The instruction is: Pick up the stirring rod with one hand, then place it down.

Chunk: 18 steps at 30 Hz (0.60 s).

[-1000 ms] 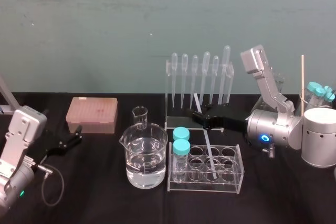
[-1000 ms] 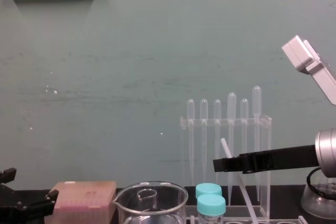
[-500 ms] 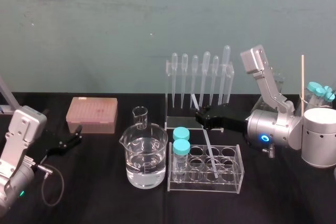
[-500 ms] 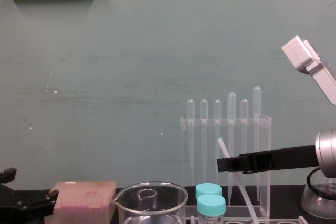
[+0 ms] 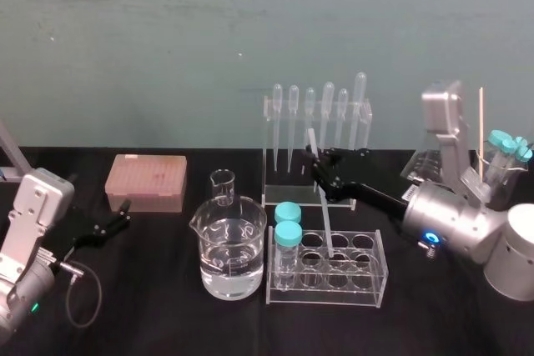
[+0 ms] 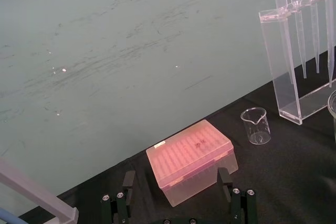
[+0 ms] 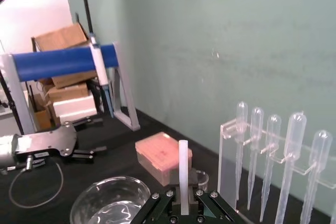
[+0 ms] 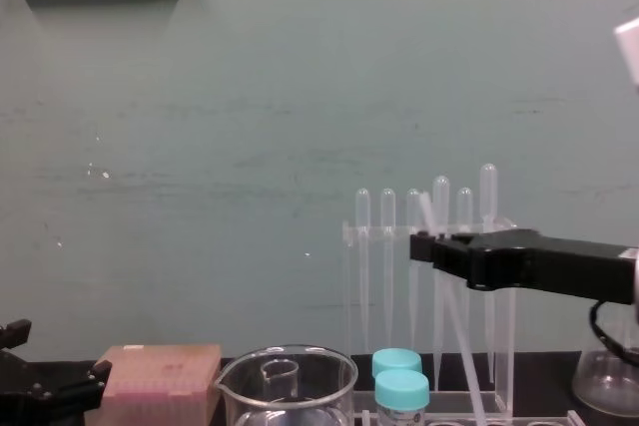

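- And here is the right gripper (image 5: 318, 164), reaching in from 3 o'clock across the counter (image 5: 150, 306), and its jaws are clamped on the stirring rod (image 5: 324, 214) at the upper part of the rod.
- The rod is up in the air and tilted. In the head view its top leans toward 11 o'clock and its lower end points to 5 o'clock.
- That lower end sits at the back row of the clear tube rack (image 5: 327, 271) (I cannot tell whether it is in a hole or just above one).
- From the chest camera the right gripper (image 8: 423, 246) stands in front of the pipette stand (image 8: 429, 231), with the rod (image 8: 460, 334) slanting down below it.
- The right wrist camera shows the rod (image 7: 183, 174) standing straight up out of the closed jaws, short end on top.
- Two teal-capped tubes (image 5: 288, 224) stand at the rack's 9 o'clock end, just beside the rod's lower half.
- The big beaker (image 5: 232, 248) with clear liquid is at 9 o'clock of the rack, and the small beaker (image 5: 223, 187) is right behind it.
- The pink tip box (image 5: 146, 181) is farther out toward 10 o'clock.
- The left gripper (image 5: 113, 221) lies low on the counter at 9 o'clock, just in front of the tip box, jaws spread apart and holding nothing.
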Each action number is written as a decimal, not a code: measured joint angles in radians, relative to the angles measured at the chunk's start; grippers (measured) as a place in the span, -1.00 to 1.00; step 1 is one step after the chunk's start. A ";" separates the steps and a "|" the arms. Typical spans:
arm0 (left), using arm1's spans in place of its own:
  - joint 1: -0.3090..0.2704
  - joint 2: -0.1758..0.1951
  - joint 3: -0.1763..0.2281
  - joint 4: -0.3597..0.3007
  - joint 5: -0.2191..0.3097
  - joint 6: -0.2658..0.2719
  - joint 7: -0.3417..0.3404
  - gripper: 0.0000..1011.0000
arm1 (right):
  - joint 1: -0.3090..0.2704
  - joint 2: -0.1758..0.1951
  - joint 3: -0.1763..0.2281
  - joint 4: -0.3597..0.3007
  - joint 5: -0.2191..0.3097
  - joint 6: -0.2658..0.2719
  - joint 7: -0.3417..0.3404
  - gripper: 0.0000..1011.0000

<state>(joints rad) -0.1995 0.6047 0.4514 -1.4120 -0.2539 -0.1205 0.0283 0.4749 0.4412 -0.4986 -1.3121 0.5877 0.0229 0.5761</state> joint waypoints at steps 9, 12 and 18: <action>0.000 0.000 0.000 0.000 0.000 0.000 0.000 0.98 | -0.106 0.036 0.072 -0.104 -0.023 -0.140 -0.015 -0.86; 0.000 0.000 0.000 0.000 0.000 0.000 0.000 0.98 | -0.110 0.033 0.101 -0.125 -0.020 -0.178 -0.015 -0.86; 0.000 0.000 0.000 0.000 0.000 0.000 0.000 0.98 | -0.101 0.015 0.160 -0.176 0.023 -0.209 -0.004 -0.86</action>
<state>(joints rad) -0.1995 0.6047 0.4514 -1.4120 -0.2540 -0.1205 0.0283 0.3740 0.4560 -0.3388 -1.4879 0.6110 -0.1864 0.5718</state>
